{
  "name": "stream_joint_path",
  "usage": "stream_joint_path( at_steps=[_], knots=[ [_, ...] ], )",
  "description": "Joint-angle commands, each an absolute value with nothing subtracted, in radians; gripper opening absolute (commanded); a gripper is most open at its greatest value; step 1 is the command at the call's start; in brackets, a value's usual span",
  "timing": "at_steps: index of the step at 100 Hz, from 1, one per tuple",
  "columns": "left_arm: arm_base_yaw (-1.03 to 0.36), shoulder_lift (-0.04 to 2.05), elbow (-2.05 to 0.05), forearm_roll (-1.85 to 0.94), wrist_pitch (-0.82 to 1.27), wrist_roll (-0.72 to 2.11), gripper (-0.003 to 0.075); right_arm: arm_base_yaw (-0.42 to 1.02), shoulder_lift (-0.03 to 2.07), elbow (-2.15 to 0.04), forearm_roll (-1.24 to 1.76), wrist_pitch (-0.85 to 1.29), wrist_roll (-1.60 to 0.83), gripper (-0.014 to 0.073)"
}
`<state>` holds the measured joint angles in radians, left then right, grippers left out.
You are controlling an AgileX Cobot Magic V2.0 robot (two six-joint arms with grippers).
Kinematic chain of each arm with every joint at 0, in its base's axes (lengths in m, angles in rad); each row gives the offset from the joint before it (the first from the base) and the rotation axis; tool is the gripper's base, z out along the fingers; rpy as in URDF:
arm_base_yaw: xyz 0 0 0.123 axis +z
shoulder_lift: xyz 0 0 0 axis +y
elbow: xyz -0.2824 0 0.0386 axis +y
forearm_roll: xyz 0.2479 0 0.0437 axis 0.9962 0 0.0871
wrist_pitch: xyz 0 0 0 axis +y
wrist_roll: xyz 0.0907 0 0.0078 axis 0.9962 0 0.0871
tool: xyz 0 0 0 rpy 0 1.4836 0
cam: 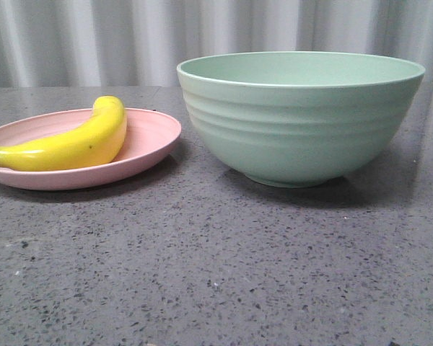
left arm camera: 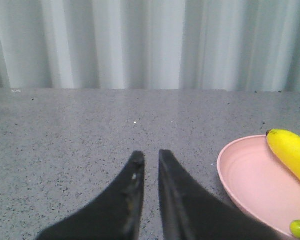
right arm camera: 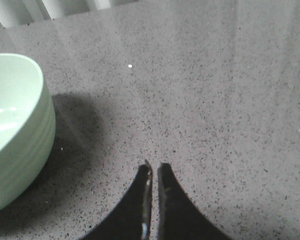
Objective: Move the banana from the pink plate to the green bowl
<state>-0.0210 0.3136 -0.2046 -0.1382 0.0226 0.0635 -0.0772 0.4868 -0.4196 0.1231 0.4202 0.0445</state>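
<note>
The yellow banana (cam: 79, 144) lies on the pink plate (cam: 148, 148) at the left of the front view. The green bowl (cam: 299, 119) stands upright to the plate's right, empty as far as I can see. Neither gripper shows in the front view. In the left wrist view my left gripper (left arm camera: 151, 155) is shut and empty over bare table, with the pink plate (left arm camera: 250, 175) and the banana (left arm camera: 292, 155) off to one side. In the right wrist view my right gripper (right arm camera: 154, 166) is shut and empty, apart from the green bowl (right arm camera: 20, 130).
The grey speckled table (cam: 216, 267) runs under everything. A pale pleated curtain (cam: 130, 36) hangs behind the table's far edge.
</note>
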Motion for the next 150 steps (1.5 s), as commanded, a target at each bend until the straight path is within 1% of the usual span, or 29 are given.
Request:
stream_joint_path(
  at_steps=[1,8,10,15,21,25,42,54,70,92,106,127,150],
  knots=[
    [-0.019,0.350,-0.241,-0.139,-0.096,0.060,0.0267,-0.084,0.516,-0.457,0.129,0.344,0.042,-0.0064],
    [-0.019,0.360,-0.241,-0.144,-0.150,0.058,0.0405,-0.084,0.524,-0.457,0.129,0.344,0.042,-0.0064],
    [-0.019,0.362,-0.241,-0.153,-0.170,0.058,0.0430,-0.084,0.526,-0.457,0.129,0.344,0.042,-0.0064],
    [-0.019,0.366,-0.241,-0.163,-0.204,0.058,0.0460,-0.084,0.526,-0.457,0.129,0.344,0.042,-0.0064],
    [-0.019,0.372,-0.248,-0.163,-0.225,0.058,0.0458,-0.084,0.526,-0.457,0.129,0.344,0.042,-0.0064],
    [-0.019,0.381,-0.265,-0.163,-0.201,0.058,0.0452,-0.084,0.526,-0.457,0.129,0.344,0.042,-0.0064],
    [-0.046,0.489,-0.401,-0.163,0.026,0.058,0.0421,-0.084,0.526,-0.457,0.129,0.344,0.042,-0.0064],
    [-0.097,0.590,-0.505,-0.163,0.128,0.058,0.0420,-0.084,0.526,-0.457,0.129,0.344,0.042,-0.0064],
    [-0.208,0.725,-0.625,-0.163,0.232,0.060,0.0421,-0.084,0.526,-0.457,0.129,0.344,0.042,-0.0064],
    [-0.401,0.926,-0.713,-0.163,0.257,0.064,0.0421,-0.084,0.526,-0.457,0.129,0.351,0.042,-0.0064],
    [-0.495,1.051,-0.745,-0.167,0.263,0.064,0.0421,-0.084,0.526,-0.457,0.129,0.360,0.042,-0.0064],
    [-0.559,1.197,-0.787,-0.167,0.263,0.064,0.0421,-0.084,0.526,-0.457,0.129,0.366,0.042,-0.0064],
    [-0.564,1.292,-0.818,-0.170,0.261,0.064,0.0421,-0.084,0.526,-0.457,0.129,0.374,0.042,-0.0064]
  ],
)
